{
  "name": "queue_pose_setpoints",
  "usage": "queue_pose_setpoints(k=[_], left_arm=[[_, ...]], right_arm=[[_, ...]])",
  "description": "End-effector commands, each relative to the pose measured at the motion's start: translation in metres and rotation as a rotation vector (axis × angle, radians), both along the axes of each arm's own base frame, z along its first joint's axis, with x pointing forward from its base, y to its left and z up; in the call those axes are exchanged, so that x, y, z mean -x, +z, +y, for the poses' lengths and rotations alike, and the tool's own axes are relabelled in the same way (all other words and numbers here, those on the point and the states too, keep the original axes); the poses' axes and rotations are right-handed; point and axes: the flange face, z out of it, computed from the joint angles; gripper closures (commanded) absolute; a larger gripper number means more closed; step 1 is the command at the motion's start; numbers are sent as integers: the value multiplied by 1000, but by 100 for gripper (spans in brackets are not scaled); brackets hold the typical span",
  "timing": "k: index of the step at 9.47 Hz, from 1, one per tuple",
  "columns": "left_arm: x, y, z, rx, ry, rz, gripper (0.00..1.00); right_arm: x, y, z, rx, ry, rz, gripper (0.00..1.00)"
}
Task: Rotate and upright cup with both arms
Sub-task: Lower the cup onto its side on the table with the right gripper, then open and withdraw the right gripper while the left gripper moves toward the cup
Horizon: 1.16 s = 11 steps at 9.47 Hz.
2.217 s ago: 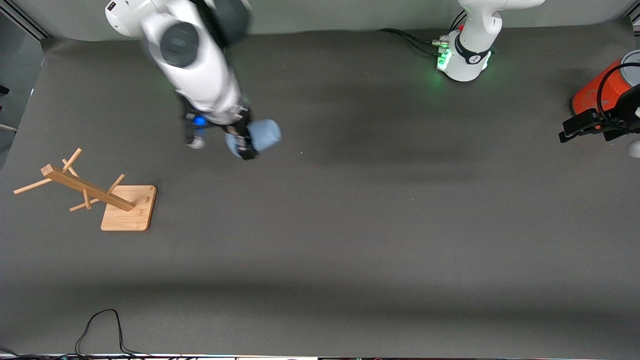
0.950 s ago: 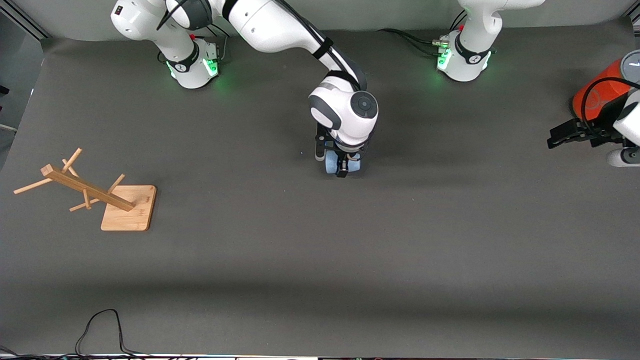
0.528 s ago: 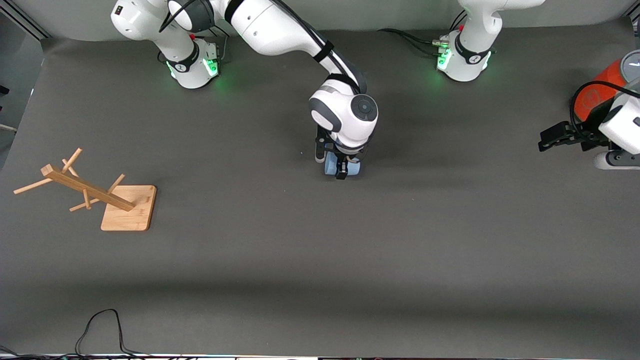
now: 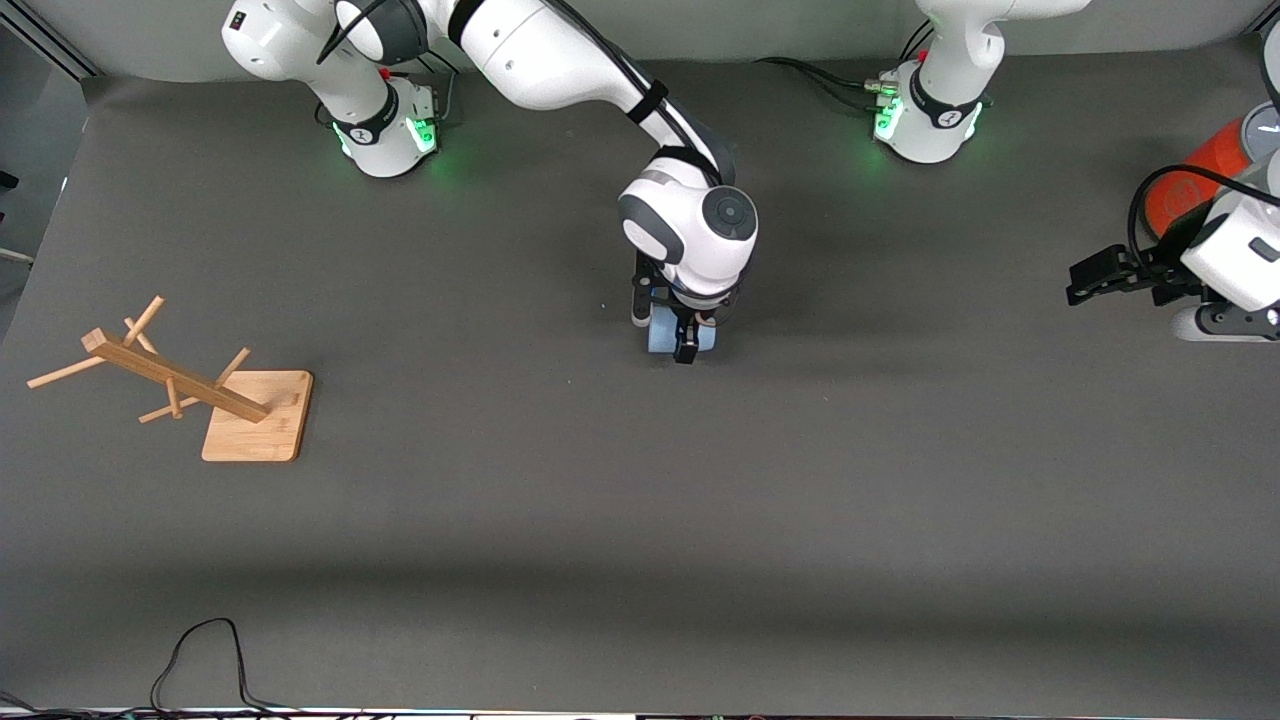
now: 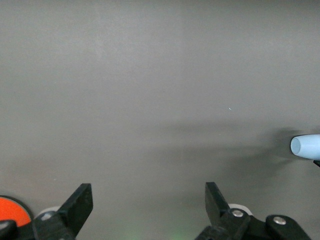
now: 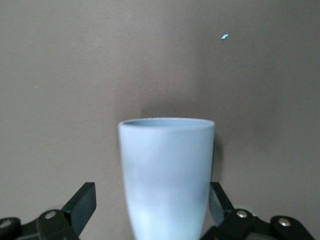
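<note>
Cup lying between released right hand fingers; left hand released, waiting above table

The cup lay mid-worktop between the right pincer's fingers; a wooden rack stood near the right arm's edge.

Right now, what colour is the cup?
Light blue; the cup shows best in the right wrist view.

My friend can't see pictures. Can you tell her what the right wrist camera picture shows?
A small light-blue plastic cup lies on its side on the dark grey table, between the open black fingers of the right gripper. One finger stands clear of it.
</note>
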Motion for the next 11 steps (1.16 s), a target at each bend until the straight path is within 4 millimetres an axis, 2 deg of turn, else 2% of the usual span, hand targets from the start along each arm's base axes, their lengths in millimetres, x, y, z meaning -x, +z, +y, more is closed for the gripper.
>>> queue_pose_setpoints(k=[1, 2, 3, 4, 6, 7, 9, 11], left_arm=[[5, 3, -18, -13, 4, -13, 0], [8, 5, -31, -16, 25, -10, 0], [9, 6, -42, -20, 34, -13, 0], [9, 6, -48, -22, 44, -15, 0], [10, 6, -65, -27, 66, -15, 0], [11, 6, -73, -28, 74, -17, 0], [15, 8, -89, -32, 97, -18, 0], [20, 12, -112, -37, 133, -21, 0]], right_arm=[[-2, 70, -6, 0, 0, 13, 0], [-2, 101, -13, 9, 29, 46, 0], [-11, 145, -33, 2, 65, 81, 0], [-22, 180, -58, -4, 113, 131, 0], [-39, 261, -123, -22, 287, 223, 0], [-56, 292, -171, -39, 379, 281, 0], [-69, 339, -244, -79, 594, 362, 0], [-83, 370, -314, -139, 866, 411, 0]])
